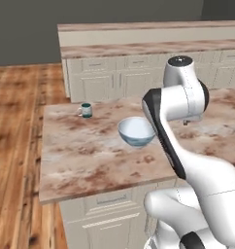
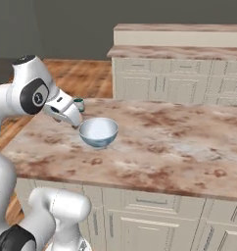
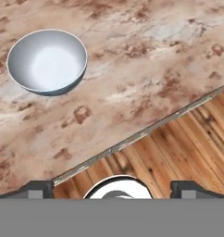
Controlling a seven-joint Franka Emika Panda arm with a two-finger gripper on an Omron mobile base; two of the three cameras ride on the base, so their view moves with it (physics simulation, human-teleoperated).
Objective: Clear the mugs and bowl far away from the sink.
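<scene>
A: Marbled brown-and-cream counter [image 1: 90,160] runs across our near ground, pale cabinet drawers [image 2: 154,206] under it, plank floor [image 1: 17,121] off to the side.

B: Nearest us, the gripper [image 3: 112,190]. In the hand view we see its 2 dark fingertips [image 3: 37,189] set far apart at the bottom corners, jaws spread wide, nothing between them. It hangs over the counter's edge, floor boards below.

A: Next out, the bowl [image 1: 136,131]. We note it upright on the counter, pale inside, blue-grey outside, near the middle of the slab and just beyond the arm's hand in the right base view.

B: Farther, 1 teal mug [image 1: 85,110] with a pale rim, standing near the counter's far left corner, well apart from the bowl.

A: Farthest, a second run of white cabinets [image 1: 114,78] under a matching top, against a grey wall [image 1: 22,29].
</scene>
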